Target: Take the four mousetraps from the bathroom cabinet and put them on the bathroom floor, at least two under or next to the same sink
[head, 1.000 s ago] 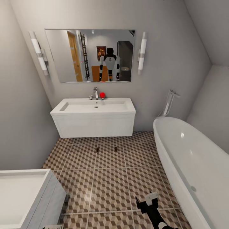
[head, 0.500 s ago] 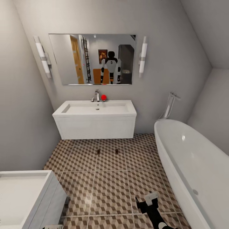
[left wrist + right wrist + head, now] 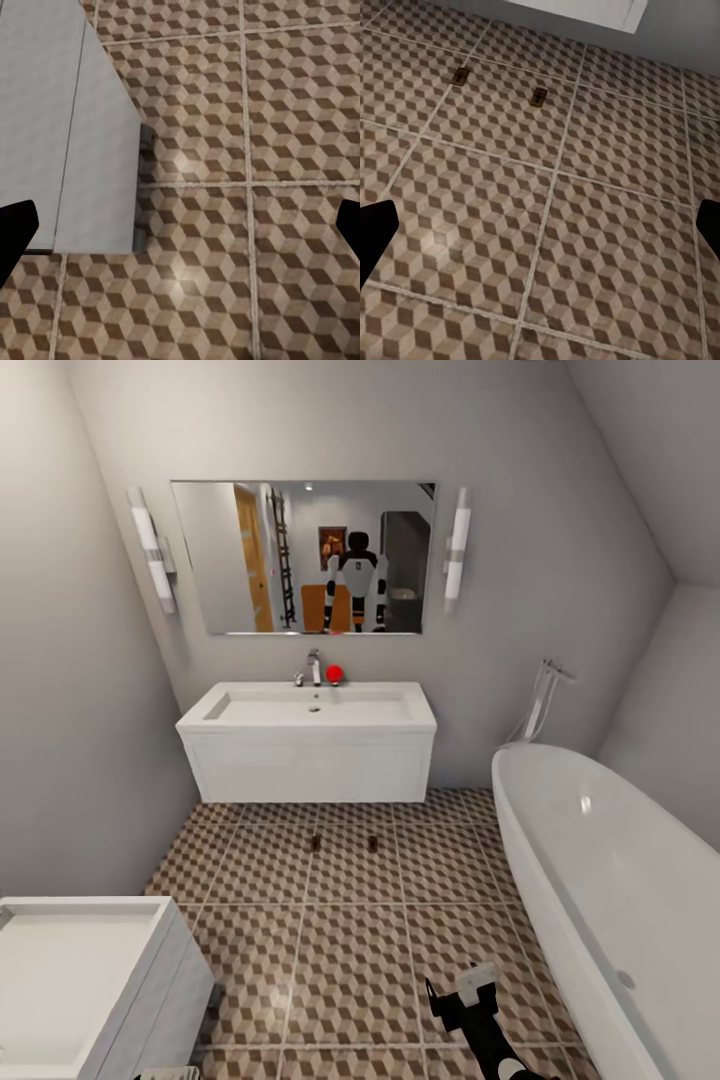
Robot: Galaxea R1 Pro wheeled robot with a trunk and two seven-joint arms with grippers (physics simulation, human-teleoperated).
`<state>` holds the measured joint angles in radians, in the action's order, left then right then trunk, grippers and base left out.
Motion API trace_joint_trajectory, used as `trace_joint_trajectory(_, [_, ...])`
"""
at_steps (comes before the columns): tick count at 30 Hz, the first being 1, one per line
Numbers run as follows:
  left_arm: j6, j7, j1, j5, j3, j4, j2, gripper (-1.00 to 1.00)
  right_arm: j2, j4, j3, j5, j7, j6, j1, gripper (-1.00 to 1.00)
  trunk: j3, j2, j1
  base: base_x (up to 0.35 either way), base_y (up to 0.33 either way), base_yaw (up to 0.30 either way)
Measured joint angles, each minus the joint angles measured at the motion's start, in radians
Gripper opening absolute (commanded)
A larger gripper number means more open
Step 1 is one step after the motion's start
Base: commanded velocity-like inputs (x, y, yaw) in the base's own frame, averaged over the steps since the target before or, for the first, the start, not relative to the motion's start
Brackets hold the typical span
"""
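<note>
The bathtub (image 3: 600, 880) ran off the head view's edge. Two mousetraps (image 3: 344, 843) below the sink (image 3: 310, 710) were too small to detail

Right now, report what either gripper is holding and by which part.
Nothing is held. The left gripper and the right gripper both stand open, with the cabinet's side and the floor between the left fingertips and only the bathroom floor between the right.

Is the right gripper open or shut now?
Open. The right gripper shows its two dark fingertips far apart, with only the bathroom floor between them.
</note>
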<state>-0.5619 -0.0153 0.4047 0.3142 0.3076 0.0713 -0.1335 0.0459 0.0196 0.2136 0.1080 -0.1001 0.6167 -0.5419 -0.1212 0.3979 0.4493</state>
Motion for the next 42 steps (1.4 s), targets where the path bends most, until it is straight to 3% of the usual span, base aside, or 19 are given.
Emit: trace_joint_trajectory(42, [0.0, 0.0, 0.0, 0.0, 0.0, 0.0, 0.001, 1.0, 0.0, 0.0, 0.0, 0.0, 0.0, 0.0, 0.001, 1.0, 0.065, 0.0, 0.0, 0.0, 0.0, 0.105])
